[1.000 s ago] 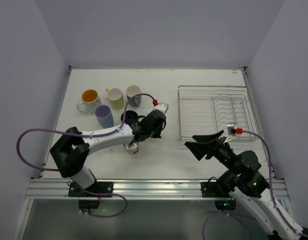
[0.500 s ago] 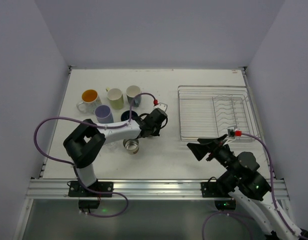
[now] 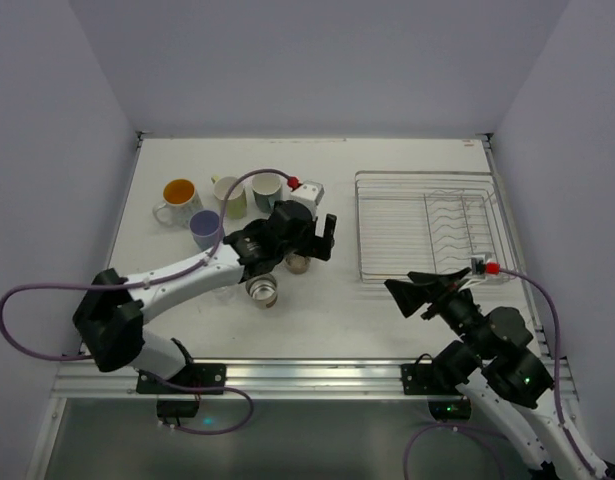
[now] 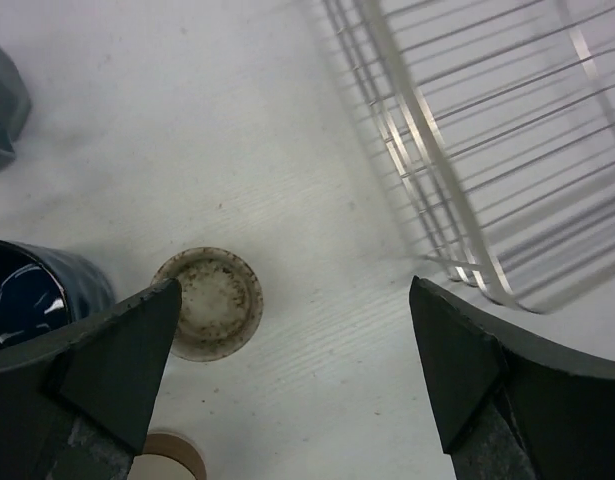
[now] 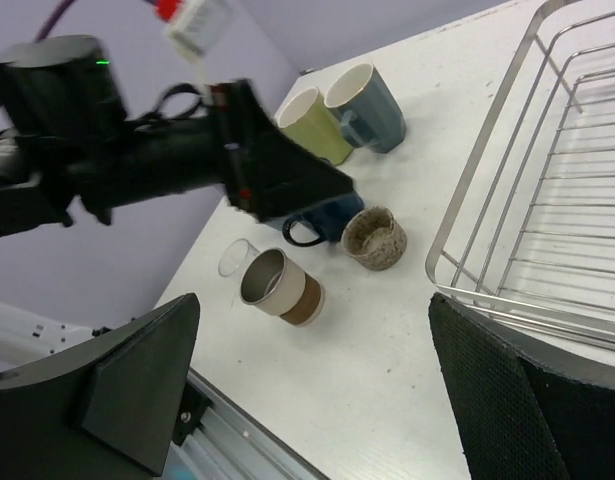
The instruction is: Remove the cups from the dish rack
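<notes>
1. Reaching forward across the table (image 3: pixel 337 160), the left arm had risen, its gripper (image 3: pixel 313 238) spread wide and empty above a speckled cup (image 4: pixel 207 303).
2. The right gripper (image 3: pixel 417 293) hovered open beside the dish rack (image 3: pixel 427 176).
3. The cups (image 3: pixel 178 192) stood grouped on the table, left of the rack.

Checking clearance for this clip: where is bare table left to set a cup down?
Bare: the lane between the speckled cup and the rack, and the near strip of table. The far edge behind the cups is also free. Crowded: the far-left cluster, where the left tool hangs open at its rack-side edge.
</notes>
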You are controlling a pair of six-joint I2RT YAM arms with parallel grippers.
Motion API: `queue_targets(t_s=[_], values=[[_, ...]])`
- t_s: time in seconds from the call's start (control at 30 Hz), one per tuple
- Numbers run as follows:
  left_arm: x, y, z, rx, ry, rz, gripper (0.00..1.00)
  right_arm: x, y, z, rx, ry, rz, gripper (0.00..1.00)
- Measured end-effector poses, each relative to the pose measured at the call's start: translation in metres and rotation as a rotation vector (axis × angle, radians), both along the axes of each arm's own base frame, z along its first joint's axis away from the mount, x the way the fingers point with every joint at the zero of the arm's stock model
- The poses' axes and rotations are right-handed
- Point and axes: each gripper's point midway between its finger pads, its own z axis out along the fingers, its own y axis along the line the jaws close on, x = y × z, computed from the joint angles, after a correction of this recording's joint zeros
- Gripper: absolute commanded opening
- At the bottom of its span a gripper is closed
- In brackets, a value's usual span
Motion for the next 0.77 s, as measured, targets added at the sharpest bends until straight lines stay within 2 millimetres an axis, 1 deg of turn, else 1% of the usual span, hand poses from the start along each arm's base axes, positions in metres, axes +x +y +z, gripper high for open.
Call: queue_targets(t_s=[0.1,0.17,0.2,0.23,0.3,0.33,0.37,0.43,0.5,0.63,0.7,0.77], values=[[-0.012,-0.001,0.060,-0.156,-0.093,-0.047,1.00,0.002,-0.009,0.008,0.004,-0.008,-0.046,0.99],[-0.025,0.004,0.104,-0.265,-0.165,-0.081,1.00,0.004,-0.016,0.012,0.007,-0.010,-0.084,0.99],[-0.030,0.007,0.123,-0.308,-0.197,-0.093,1.00,0.004,-0.019,0.015,0.009,-0.012,-0.100,0.99],[-0.038,0.012,0.145,-0.361,-0.239,-0.111,1.00,0.005,-0.023,0.018,0.011,-0.015,-0.120,0.99],[-0.054,0.025,0.184,-0.444,-0.317,-0.140,1.00,0.005,-0.033,0.025,0.012,-0.021,-0.161,0.99],[-0.063,0.033,0.200,-0.478,-0.353,-0.153,1.00,0.005,-0.039,0.029,0.012,-0.025,-0.187,0.99],[-0.071,0.042,0.212,-0.500,-0.382,-0.159,1.00,0.005,-0.045,0.034,0.013,-0.031,-0.213,0.99],[-0.085,0.061,0.233,-0.536,-0.431,-0.158,1.00,0.003,-0.059,0.044,0.012,-0.043,-0.266,0.99],[-0.097,0.082,0.247,-0.552,-0.477,-0.144,1.00,0.000,-0.072,0.056,0.017,-0.063,-0.315,0.99],[-0.114,0.123,0.262,-0.558,-0.547,-0.084,1.00,-0.004,-0.091,0.073,0.029,-0.092,-0.385,0.99],[-0.122,0.142,0.268,-0.561,-0.583,-0.051,1.00,-0.004,-0.096,0.075,0.028,-0.094,-0.409,0.99],[-0.127,0.158,0.271,-0.565,-0.609,-0.022,1.00,-0.004,-0.099,0.073,0.021,-0.088,-0.421,0.99]])
